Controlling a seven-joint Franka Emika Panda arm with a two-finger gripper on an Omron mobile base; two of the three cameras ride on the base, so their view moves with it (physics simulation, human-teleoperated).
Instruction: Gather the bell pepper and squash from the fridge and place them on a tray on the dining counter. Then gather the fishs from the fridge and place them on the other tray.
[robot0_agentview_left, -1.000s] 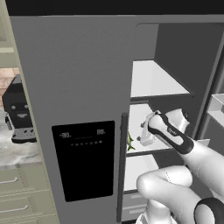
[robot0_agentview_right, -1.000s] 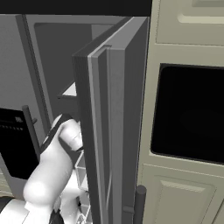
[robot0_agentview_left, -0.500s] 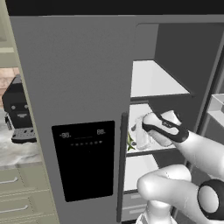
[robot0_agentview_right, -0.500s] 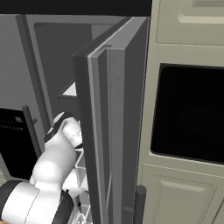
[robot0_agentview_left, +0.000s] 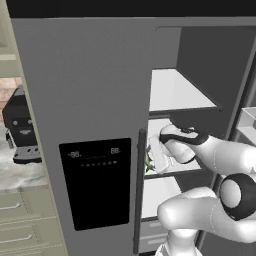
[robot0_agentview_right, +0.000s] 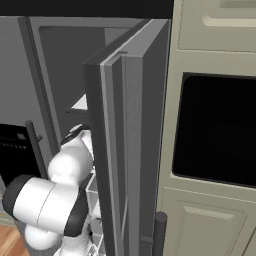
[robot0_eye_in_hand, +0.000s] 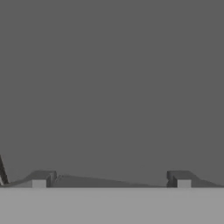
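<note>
Left base view: the fridge (robot0_agentview_left: 90, 100) stands with its right door swung open, and the white arm reaches into the middle shelf (robot0_agentview_left: 175, 172) of the open compartment. The hand (robot0_agentview_left: 159, 150) sits just above that shelf, close to the left inner wall; its fingers are largely hidden behind the wrist in this view. In the hand view the two fingertips (robot0_eye_in_hand: 41, 178) stand wide apart against plain grey fridge wall with nothing between them, so the hand is released and holds nothing.

A small green-yellow item (robot0_agentview_left: 148, 161) shows at the left edge of the middle shelf, just beside and slightly below the hand. It is partly masked by the door handle (robot0_agentview_left: 140, 190), and it may be the squash with its stem, though this cannot be confirmed. The bell pepper and the fish are not identified.

Judgement on handling: a squash or pepper of this kind would be light, firm and smooth-skinned, so prone to roll or slip. A hold across the widest part of the body, not the stem, appears soundest.
</note>
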